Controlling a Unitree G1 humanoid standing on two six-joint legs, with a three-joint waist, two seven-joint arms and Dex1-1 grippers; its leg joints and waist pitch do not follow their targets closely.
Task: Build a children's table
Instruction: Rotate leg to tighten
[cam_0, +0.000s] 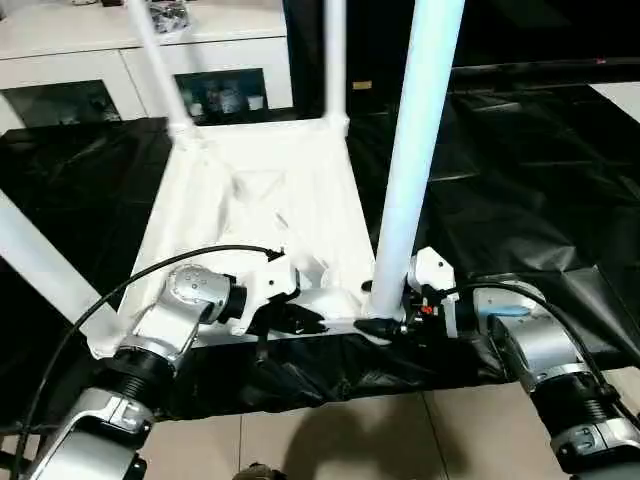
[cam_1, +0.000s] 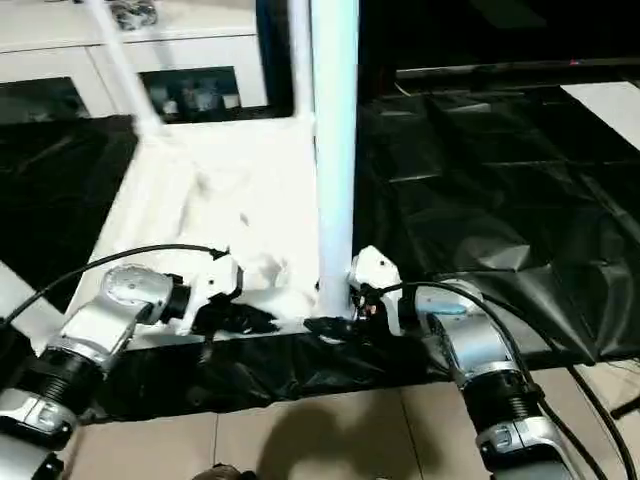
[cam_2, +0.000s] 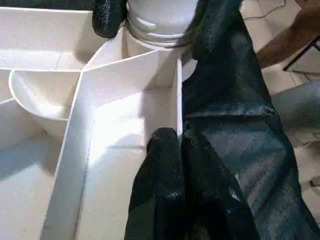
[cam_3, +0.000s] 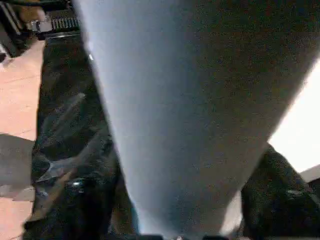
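Observation:
The white tabletop (cam_0: 260, 200) lies upside down on a black sheet, its ribbed underside facing up. Three legs rise from its corner sockets: far left (cam_0: 155, 60), far right (cam_0: 335, 60) and near right (cam_0: 415, 150). Another leg (cam_0: 40, 260) slants up at the near left. My right gripper (cam_0: 385, 318) is closed around the base of the near-right leg (cam_2: 160, 20), one finger (cam_2: 107, 17) on each side. My left gripper (cam_2: 180, 145) is shut on the tabletop's thin near rim (cam_2: 178, 100), just left of that socket.
The black sheet (cam_0: 520, 200) covers the work table around the tabletop, and bare tiles (cam_0: 400, 440) show in front of it. A white cabinet with glass doors (cam_0: 100, 60) stands behind. A person's bare leg shows at the edge of the left wrist view.

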